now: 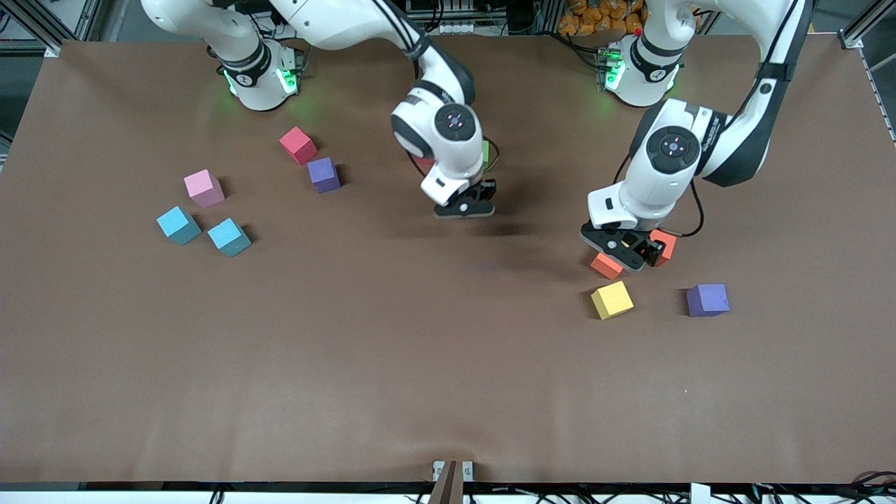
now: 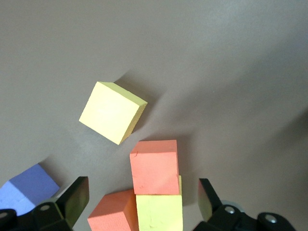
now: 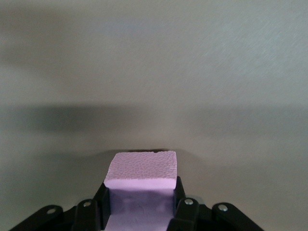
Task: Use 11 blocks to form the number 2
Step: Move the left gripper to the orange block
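Over mid-table, right pincer (image 1: 467, 204) grips pink block (image 3: 140, 169); left pincer (image 1: 625, 250) gapes above orange blocks (image 2: 154, 166).

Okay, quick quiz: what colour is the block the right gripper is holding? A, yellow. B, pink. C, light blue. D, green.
B. The right wrist view shows the right gripper shut on a pink block, held between its fingers above bare table.
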`<control>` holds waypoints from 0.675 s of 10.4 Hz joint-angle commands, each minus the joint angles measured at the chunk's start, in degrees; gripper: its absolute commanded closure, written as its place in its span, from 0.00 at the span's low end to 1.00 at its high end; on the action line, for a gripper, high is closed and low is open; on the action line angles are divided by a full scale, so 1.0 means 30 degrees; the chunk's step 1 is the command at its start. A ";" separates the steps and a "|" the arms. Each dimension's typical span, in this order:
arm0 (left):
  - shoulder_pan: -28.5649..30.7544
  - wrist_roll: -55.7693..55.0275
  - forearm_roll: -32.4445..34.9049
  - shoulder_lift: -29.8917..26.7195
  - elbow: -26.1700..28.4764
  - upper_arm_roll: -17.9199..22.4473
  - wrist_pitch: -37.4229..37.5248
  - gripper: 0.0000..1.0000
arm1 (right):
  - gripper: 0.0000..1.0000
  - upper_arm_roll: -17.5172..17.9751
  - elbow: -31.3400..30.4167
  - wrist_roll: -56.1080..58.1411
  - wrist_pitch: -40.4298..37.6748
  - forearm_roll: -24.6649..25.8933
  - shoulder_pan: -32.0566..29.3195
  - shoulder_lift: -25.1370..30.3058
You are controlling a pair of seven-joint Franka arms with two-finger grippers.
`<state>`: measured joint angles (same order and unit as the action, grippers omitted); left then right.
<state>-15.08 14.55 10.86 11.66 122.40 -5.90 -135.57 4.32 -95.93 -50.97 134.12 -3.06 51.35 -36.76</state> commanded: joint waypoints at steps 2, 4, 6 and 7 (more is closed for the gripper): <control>-0.0041 0.1066 -0.0484 0.1411 -0.0252 0.0443 -0.0834 0.00 | 0.63 -0.0094 0.0161 -0.0823 -0.0321 -0.0062 0.0431 -0.0197; -0.0041 0.2003 -0.0832 0.2086 -0.0223 0.0648 -0.1743 0.00 | 0.63 -0.0035 -0.0104 -0.1433 -0.0234 -0.0062 0.0605 -0.0196; -0.0041 0.2121 -0.2237 0.2147 0.0011 0.0853 -0.1803 0.00 | 0.63 0.0083 -0.0192 -0.1731 -0.0175 -0.0062 0.0665 -0.0196; -0.0041 0.2180 -0.2271 0.2350 0.0012 0.0913 -0.1891 0.00 | 0.63 0.0112 -0.0192 -0.1906 -0.0146 -0.0062 0.0869 -0.0254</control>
<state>-15.07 19.18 6.05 18.41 122.37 -3.74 -140.45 4.75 -96.29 -54.91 133.43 -3.08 52.94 -37.57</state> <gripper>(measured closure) 0.000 0.476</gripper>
